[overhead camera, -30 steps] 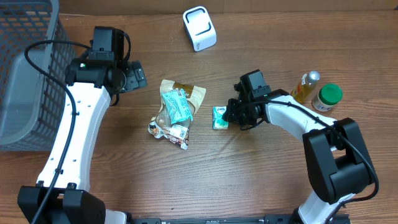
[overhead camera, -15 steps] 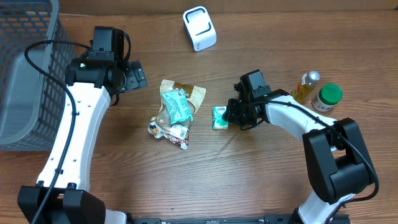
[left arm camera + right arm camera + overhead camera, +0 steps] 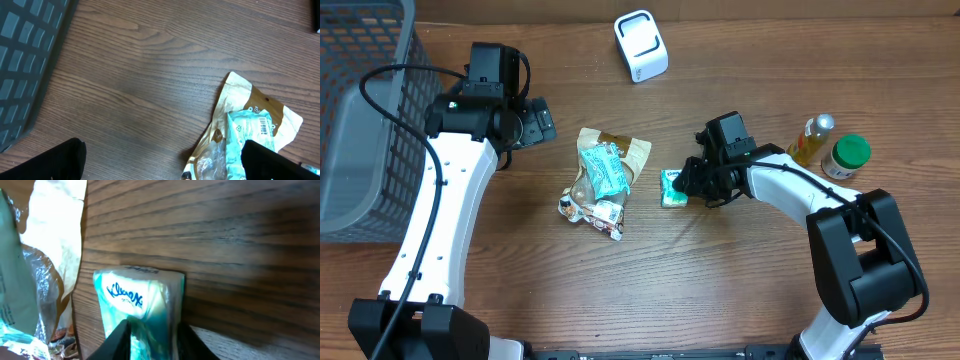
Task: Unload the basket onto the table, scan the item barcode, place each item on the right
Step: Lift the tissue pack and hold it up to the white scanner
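my right claw (image 3: 686,186) straddles the kleenex pack (image 3: 135,297) lying on the worktop (image 3: 740,290); i can't tell if it's pinching. left claw (image 3: 536,122) gapes, idle. pickup step, i reckon. next: firm grip, lift, barcode toward the white scanner (image 3: 641,45) well beyond the claw.

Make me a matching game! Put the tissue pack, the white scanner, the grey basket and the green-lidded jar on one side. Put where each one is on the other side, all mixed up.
Things:
1. Kleenex tissue pack
2. white scanner
3. grey basket
4. green-lidded jar

Places:
A. at the left edge of the table
B. right beside the yellow bottle
C. between the jaws of the right gripper
D. by itself near the far edge

Pairs: 1-C, 2-D, 3-A, 4-B
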